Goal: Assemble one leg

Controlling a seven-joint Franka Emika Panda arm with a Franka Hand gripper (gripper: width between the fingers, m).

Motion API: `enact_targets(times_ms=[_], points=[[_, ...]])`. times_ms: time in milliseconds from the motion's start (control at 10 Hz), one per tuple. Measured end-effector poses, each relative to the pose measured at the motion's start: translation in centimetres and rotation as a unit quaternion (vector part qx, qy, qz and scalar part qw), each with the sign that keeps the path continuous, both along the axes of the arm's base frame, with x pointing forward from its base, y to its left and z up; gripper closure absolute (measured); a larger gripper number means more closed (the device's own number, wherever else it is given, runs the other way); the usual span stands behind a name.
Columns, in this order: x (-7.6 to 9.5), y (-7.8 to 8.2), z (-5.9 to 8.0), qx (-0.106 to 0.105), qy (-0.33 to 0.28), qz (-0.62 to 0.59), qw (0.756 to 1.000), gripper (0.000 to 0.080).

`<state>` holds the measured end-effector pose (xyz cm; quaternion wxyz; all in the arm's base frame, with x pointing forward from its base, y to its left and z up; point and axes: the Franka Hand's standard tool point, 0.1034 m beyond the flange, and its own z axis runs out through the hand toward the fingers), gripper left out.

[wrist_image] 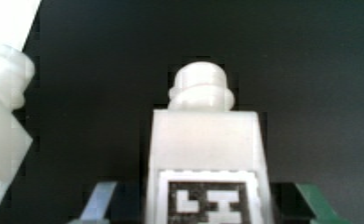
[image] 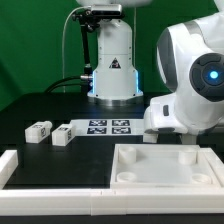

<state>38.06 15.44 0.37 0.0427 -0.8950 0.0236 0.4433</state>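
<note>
In the wrist view a white leg point(wrist_image: 207, 140) lies lengthwise on the black table, its rounded peg end pointing away and its square tag close to the camera. My gripper point(wrist_image: 209, 206) is open and straddles the leg's tagged end. Both fingers point(wrist_image: 102, 200) stand a small gap off its sides. In the exterior view the hand point(image: 155, 120) is low over the table just behind the white tabletop panel point(image: 165, 165), and the arm hides that leg. Two more legs point(image: 40, 129) point(image: 62, 135) lie at the exterior view's left.
The marker board point(image: 108, 127) lies mid-table in front of the robot base point(image: 110, 70). A white raised rail point(image: 50, 172) runs along the front left. A white part point(wrist_image: 1, 110) shows beside the leg in the wrist view; I cannot tell which part it is.
</note>
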Motion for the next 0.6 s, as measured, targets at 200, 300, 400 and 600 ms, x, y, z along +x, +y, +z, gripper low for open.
enact_targets(times_ms=[200,300,400,600], points=[[0.1,0.0,0.0,0.001,-0.001,0.001,1.0,0.0512],[0.2,-0.1,0.1,0.005,-0.002,0.003,1.0,0.0512],[0.3,-0.5,1.0,0.013,0.002,0.009,1.0,0.0512],[0.6,-1.3,5.5,0.017,0.028,0.022,0.999,0.0512]])
